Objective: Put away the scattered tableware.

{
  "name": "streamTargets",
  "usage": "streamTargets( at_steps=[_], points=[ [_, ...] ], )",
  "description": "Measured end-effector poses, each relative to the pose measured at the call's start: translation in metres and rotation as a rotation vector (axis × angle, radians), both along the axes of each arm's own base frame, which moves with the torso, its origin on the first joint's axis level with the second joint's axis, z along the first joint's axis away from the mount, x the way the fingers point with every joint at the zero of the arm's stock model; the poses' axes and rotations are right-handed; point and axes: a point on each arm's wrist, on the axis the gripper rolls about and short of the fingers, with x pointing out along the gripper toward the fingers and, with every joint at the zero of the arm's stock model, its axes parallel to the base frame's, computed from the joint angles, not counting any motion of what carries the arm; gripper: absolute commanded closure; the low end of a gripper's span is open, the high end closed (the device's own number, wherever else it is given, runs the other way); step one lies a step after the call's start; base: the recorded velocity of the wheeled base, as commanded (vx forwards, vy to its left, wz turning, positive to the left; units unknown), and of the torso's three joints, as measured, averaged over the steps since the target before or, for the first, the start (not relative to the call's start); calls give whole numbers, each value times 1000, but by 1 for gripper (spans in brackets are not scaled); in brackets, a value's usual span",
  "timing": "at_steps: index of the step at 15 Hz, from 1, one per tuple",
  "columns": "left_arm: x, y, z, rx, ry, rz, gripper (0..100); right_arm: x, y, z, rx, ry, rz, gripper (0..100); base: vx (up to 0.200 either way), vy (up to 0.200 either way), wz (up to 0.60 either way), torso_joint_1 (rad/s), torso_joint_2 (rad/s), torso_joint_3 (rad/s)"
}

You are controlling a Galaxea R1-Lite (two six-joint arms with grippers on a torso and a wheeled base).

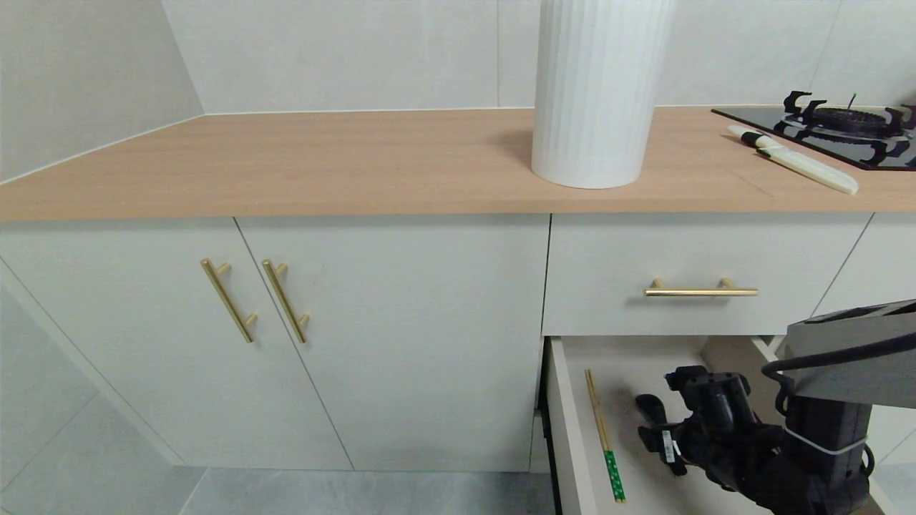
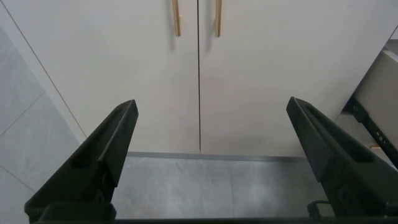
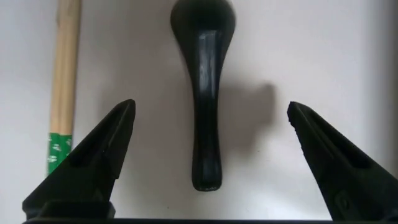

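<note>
The lower drawer [image 1: 567,422] at the right stands pulled out. On its pale floor lie a black spoon [image 1: 650,406] [image 3: 205,93] and a pair of wooden chopsticks [image 1: 602,433] [image 3: 64,81] with green ends, side by side and apart. My right gripper [image 1: 662,409] [image 3: 209,111] hangs open just above the spoon, whose handle lies between the two fingers without touching them. A white-handled knife [image 1: 794,161] rests on the wooden counter at the right. My left gripper [image 2: 209,107] is open and holds nothing, facing the cabinet doors low near the floor.
A tall white ribbed container [image 1: 597,93] stands on the counter [image 1: 322,164] above the drawers. A black gas hob [image 1: 844,125] sits at the far right. Above the pulled-out drawer, another drawer with a gold handle [image 1: 701,291] is closed. Two cabinet doors [image 1: 286,343] are closed.
</note>
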Motion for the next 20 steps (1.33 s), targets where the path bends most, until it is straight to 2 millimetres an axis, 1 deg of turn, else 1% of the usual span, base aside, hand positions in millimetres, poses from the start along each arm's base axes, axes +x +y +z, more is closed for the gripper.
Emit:
streamTargets(
  at_steps=[3, 6, 9, 11, 13, 17, 20],
  points=[
    [0, 0, 0, 0, 0, 0, 0, -5, -5, 25, 5, -9, -7, 0, 0, 0, 0, 0, 0, 0],
    [0, 0, 0, 0, 1, 0, 0, -15, -10, 56, 6, -1, -12, 0, 0, 0, 0, 0, 0, 0],
    [0, 0, 0, 2, 0, 0, 0, -30, -15, 92, -5, 42, -11, 0, 0, 0, 0, 0, 0, 0],
    [0, 0, 0, 1, 0, 0, 0, -38, -16, 116, 9, 28, -2, 0, 0, 0, 0, 0, 0, 0],
    [0, 0, 0, 0, 0, 0, 0, -46, -16, 135, 23, -1, 12, 0, 0, 0, 0, 0, 0, 0],
    [0, 0, 0, -1, 0, 0, 0, -66, -12, 161, 42, -5, 70, 0, -200, 0, 0, 8, 4, -1],
    [0, 0, 0, -1, 1, 0, 0, -82, -15, 176, 63, 49, 116, 0, -200, 0, 0, -10, 2, 5]
  ],
)
